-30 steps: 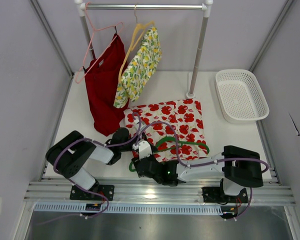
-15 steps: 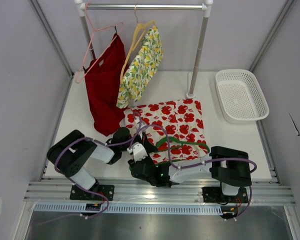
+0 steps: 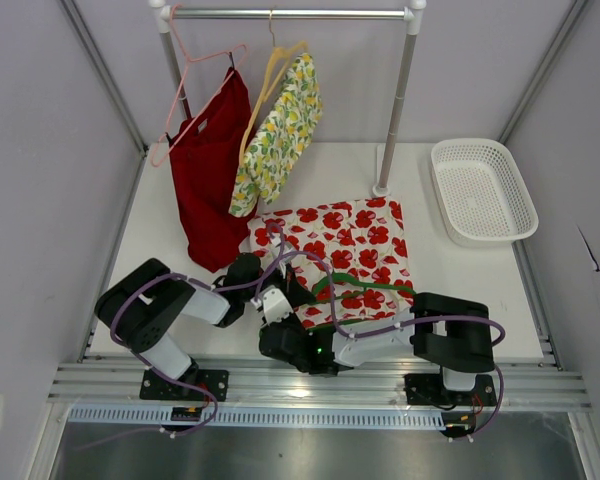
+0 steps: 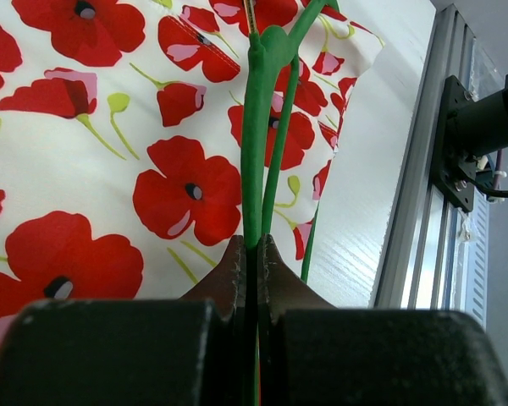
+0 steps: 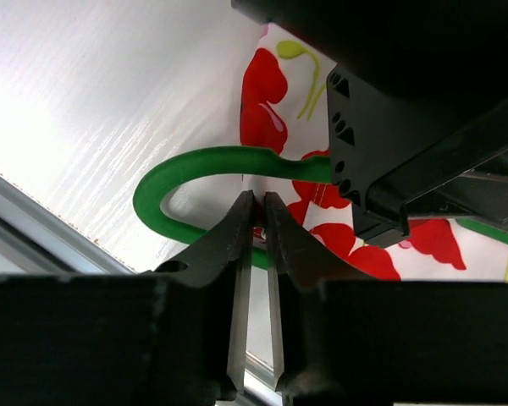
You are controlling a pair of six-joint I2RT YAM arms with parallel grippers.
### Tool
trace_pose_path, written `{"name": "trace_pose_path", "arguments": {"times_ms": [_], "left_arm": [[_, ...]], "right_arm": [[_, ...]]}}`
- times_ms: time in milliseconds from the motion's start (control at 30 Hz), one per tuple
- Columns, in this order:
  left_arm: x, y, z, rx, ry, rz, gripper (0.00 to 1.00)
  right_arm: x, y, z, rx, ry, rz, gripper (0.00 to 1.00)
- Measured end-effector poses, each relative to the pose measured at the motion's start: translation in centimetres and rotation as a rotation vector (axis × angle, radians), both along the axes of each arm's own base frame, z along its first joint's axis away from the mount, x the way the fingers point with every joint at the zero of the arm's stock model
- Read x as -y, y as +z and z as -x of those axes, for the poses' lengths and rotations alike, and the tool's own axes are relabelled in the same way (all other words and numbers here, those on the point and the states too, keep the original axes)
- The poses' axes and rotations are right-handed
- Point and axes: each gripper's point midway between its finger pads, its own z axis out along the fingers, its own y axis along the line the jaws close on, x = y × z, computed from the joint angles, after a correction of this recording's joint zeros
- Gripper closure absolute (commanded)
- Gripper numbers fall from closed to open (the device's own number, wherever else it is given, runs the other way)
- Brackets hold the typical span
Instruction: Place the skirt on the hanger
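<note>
The skirt (image 3: 352,235), white with red flowers, lies flat on the table. On its near part lies the green hanger (image 3: 365,285), with one shoulder end past the skirt's near-left corner. My left gripper (image 4: 254,245) is shut on the hanger's wire (image 4: 256,127) near the neck, above the skirt (image 4: 110,169). Close beside it, my right gripper (image 5: 256,196) has its jaws pressed together on the skirt's edge (image 5: 262,101), inside the bend of the hanger's shoulder end. In the top view both grippers crowd together at the skirt's near-left corner (image 3: 275,305).
A rack pole (image 3: 395,100) stands behind the skirt. From the rail hang a plain red garment (image 3: 210,170) and a lemon-print garment (image 3: 280,135). A white basket (image 3: 482,190) sits at the right. The metal rail (image 3: 310,385) borders the table's near edge.
My right gripper's jaws have closed onto the skirt's edge, and the right arm has shifted slightly left toward the hanger's shoulder end. The left gripper has kept its hold on the hanger.
</note>
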Motion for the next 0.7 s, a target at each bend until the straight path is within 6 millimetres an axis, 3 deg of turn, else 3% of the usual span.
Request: {"name": "trace_pose_path", "arguments": {"times_ms": [300,700], "left_arm": [[0.1,0.0,-0.1,0.006,-0.003,-0.002,1.00],[0.4,0.4,-0.5,0.014,-0.015,-0.009,1.00]], "right_arm": [[0.4,1.4,-0.4,0.036,0.001,0.019,0.91],[0.4,6.3,-0.9,0.090,0.013,-0.005,0.91]]}}
